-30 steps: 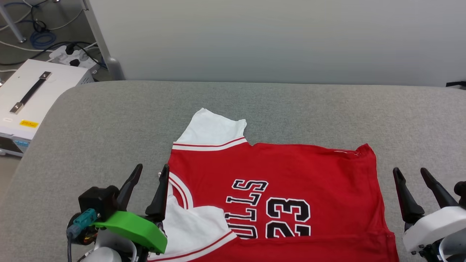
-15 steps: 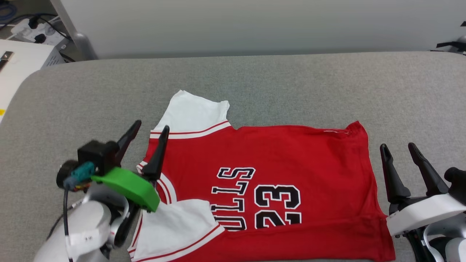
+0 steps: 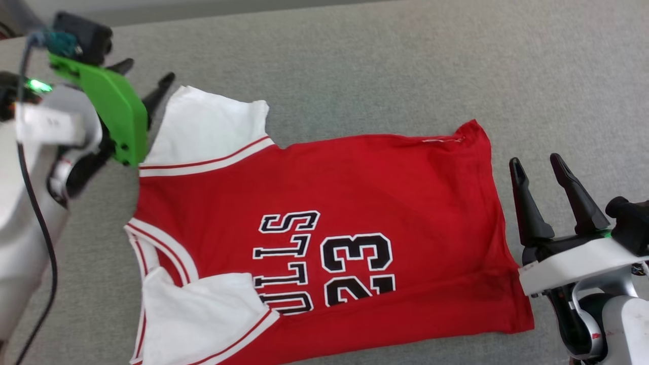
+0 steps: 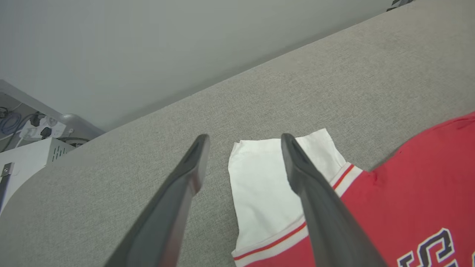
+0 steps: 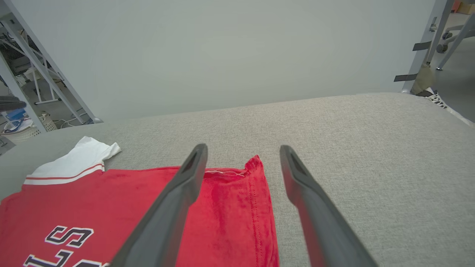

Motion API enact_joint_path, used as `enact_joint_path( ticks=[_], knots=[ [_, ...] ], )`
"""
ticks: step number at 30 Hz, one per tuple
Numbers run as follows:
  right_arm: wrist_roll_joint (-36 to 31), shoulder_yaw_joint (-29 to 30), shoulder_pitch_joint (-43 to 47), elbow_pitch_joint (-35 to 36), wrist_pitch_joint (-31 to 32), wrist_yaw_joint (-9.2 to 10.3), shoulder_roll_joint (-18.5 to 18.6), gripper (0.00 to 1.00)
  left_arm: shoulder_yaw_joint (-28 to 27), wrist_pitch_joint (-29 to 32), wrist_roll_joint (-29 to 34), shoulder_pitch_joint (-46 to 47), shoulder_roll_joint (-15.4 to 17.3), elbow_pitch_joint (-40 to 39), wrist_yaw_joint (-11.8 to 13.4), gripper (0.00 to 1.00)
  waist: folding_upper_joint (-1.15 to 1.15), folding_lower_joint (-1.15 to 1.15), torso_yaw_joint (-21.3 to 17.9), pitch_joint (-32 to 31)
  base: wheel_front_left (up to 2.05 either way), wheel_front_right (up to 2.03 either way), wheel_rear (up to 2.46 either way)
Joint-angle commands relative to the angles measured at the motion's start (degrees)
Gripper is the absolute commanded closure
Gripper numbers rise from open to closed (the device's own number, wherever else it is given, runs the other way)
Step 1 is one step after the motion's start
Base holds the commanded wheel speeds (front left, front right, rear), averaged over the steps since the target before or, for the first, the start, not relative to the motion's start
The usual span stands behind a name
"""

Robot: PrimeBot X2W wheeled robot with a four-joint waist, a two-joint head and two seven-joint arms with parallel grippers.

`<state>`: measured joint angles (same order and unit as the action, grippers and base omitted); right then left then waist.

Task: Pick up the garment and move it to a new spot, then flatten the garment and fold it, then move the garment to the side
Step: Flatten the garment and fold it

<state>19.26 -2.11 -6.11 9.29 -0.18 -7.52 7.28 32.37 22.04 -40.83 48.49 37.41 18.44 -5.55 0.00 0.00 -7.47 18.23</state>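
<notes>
Flattening is judged nearly done, folding not begun: the garment (image 3: pixel 324 203) is laid spread on the grey surface (image 3: pixel 405 61), one sleeve turned onto the chest, left gripper (image 3: pixel 149 69) at the other sleeve, right gripper (image 3: pixel 535 159) beside the hem, both wide and empty.

Lab or workshop, floor power strip (image 4: pixel 41 128), metal frame legs (image 5: pixel 430 29), white equipment case (image 4: pixel 29 163)

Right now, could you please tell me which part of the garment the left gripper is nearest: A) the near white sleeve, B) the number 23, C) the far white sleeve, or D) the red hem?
C: the open left gripper straddles the edge of the far white sleeve of the garment.
</notes>
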Motion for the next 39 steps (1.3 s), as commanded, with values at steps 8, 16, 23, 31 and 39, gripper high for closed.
enact_joint_path(
  ticks=[8, 16, 23, 31, 39],
  knots=[
    [0.45, -2.3, -3.05, -1.71, -1.81, 0.03, -0.48, 0.0, 0.86, 16.6, -5.93, 9.98, -0.59, 10.56, -0.7, 0.0, 0.0, 0.0, -5.88, 7.87, 0.0, 0.0, 0.0],
    [1.5, -3.65, -5.3, -3.05, -2.64, 0.03, -0.86, 0.0, 1.1, 21.74, -6.6, 14.57, -1.49, 18.89, 1.44, 0.0, 0.0, 0.0, -7.45, 11.06, 0.0, 0.0, 0.0],
    [1.66, -4.18, -5.16, -3.61, -3.16, 0.03, -1.37, 0.0, 0.63, 25.6, -9.61, 14.13, -2.97, 23.58, 1.71, 1.0, 0.0, 0.0, -7.7, 11.44, 0.0, 0.0, 0.0],
    [1.08, -3.13, -4.74, -4.49, -2.12, 0.03, -0.74, 0.0, -0.19, 21.68, -11.04, 11.41, -4.98, 22.8, 1.77, 1.0, 0.0, 0.0, -5.78, 8.06, 0.0, 0.0, 0.0],
    [0.44, -0.43, -2.17, -5.13, 1.74, 0.03, 0.4, 0.0, -1.67, 14.17, -12.35, 6.74, -7.0, 18.03, 1.67, 1.0, 0.0, 0.0, -1.36, 1.7, 0.0, 0.0, 0.0]
  ],
)
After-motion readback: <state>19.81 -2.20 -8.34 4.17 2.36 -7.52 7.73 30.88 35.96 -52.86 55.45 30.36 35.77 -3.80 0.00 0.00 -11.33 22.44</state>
